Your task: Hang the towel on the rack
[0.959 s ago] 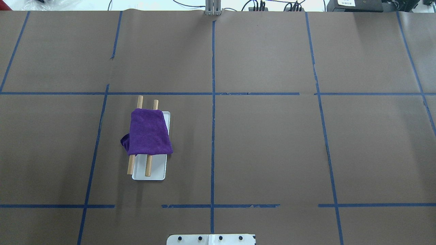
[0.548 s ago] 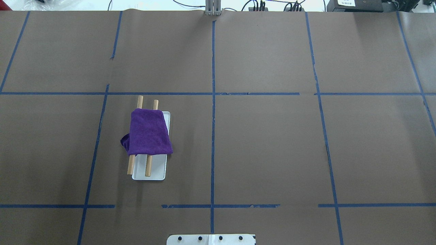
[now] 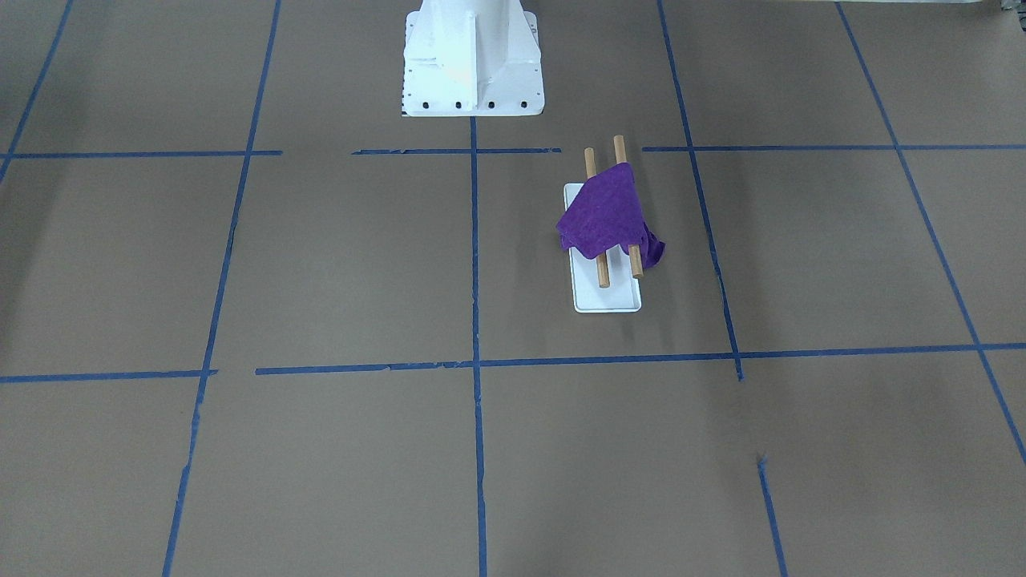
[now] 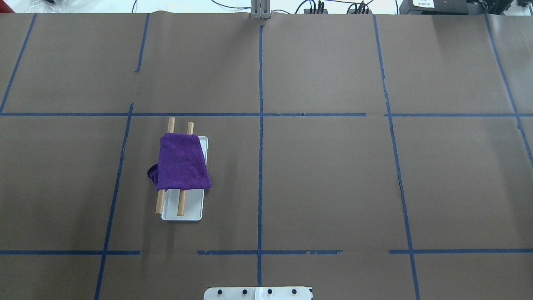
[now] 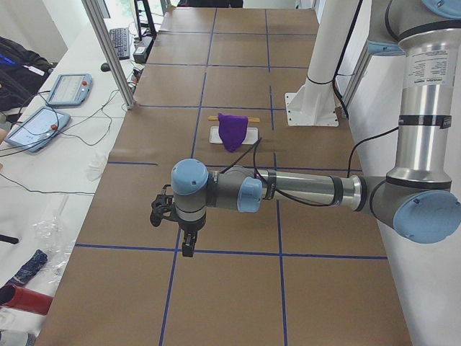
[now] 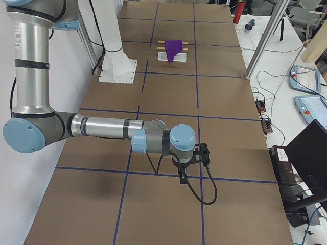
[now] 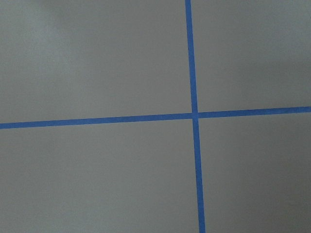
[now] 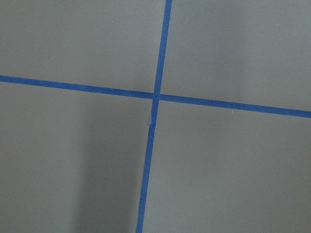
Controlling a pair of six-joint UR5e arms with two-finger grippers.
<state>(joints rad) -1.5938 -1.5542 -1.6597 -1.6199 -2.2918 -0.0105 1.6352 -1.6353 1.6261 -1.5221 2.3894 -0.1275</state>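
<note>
A purple towel [image 4: 181,162] lies draped over the two brown wooden rods of the rack [image 4: 187,212], whose flat white base sits on the table's left half. A fold of it hangs down the rack's left side. Towel [image 3: 605,212] and rack [image 3: 607,300] also show in the front-facing view. My left gripper [image 5: 186,246] shows only in the exterior left view, far from the rack near the table's end; I cannot tell whether it is open or shut. My right gripper [image 6: 183,176] shows only in the exterior right view, likewise far off. Both wrist views show only brown table and blue tape.
The white robot pedestal [image 3: 471,60] stands at the table's near-middle edge. Blue tape lines divide the brown table into squares. Tablets [image 5: 43,122], cables and a laptop lie beyond the far edge. An aluminium post [image 5: 108,50] stands at the far edge.
</note>
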